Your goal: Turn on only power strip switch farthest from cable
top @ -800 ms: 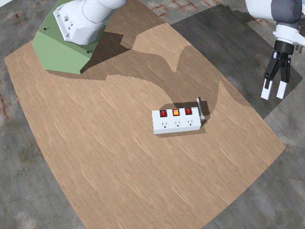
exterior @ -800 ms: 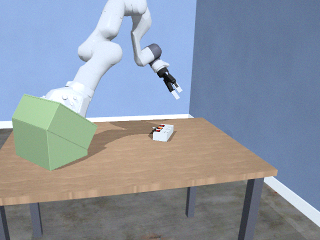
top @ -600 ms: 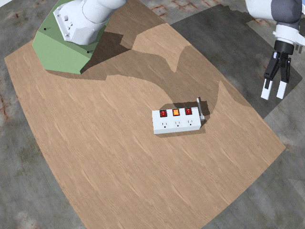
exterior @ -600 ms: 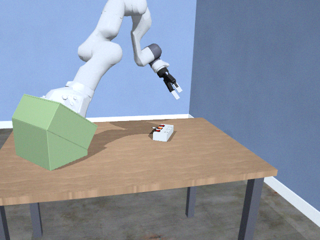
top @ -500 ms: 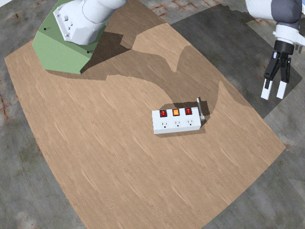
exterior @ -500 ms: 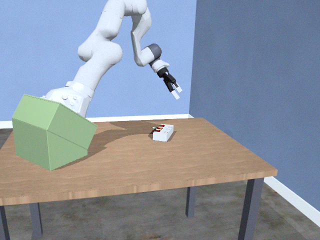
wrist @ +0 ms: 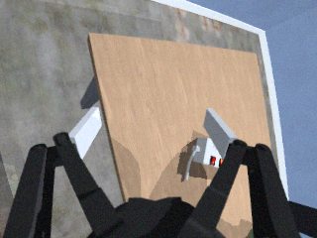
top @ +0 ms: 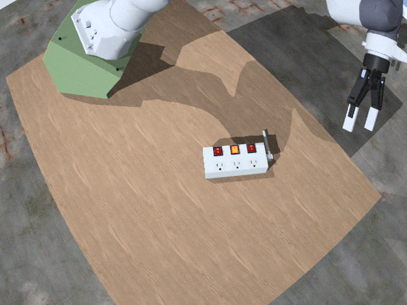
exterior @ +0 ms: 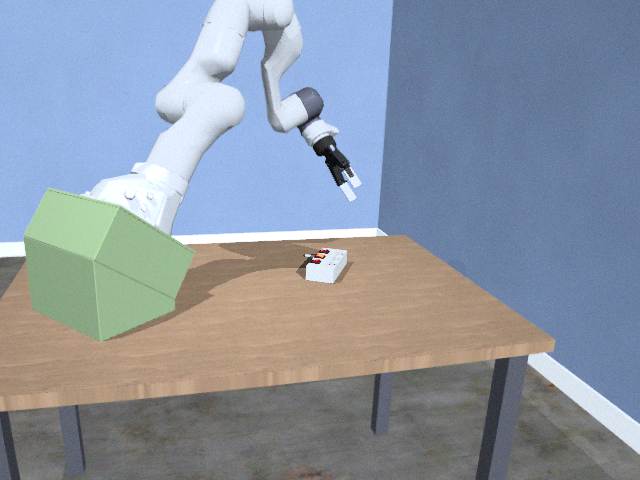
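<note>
White power strip (top: 236, 161) below gripper (top: 360, 122).

No legible text anywhere.
The three rocker switches (top: 234, 149) on the power strip (top: 236, 162) carry small white marks, too tiny and blurred to read; nothing else bears lettering.

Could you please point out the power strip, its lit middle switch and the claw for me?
power strip (top: 236, 165): top view, on its white face by the middle socket.
middle switch (top: 234, 149): top view, on the orange rocker.
claw (top: 360, 122): top view, midway between its open white fingertips.
</note>
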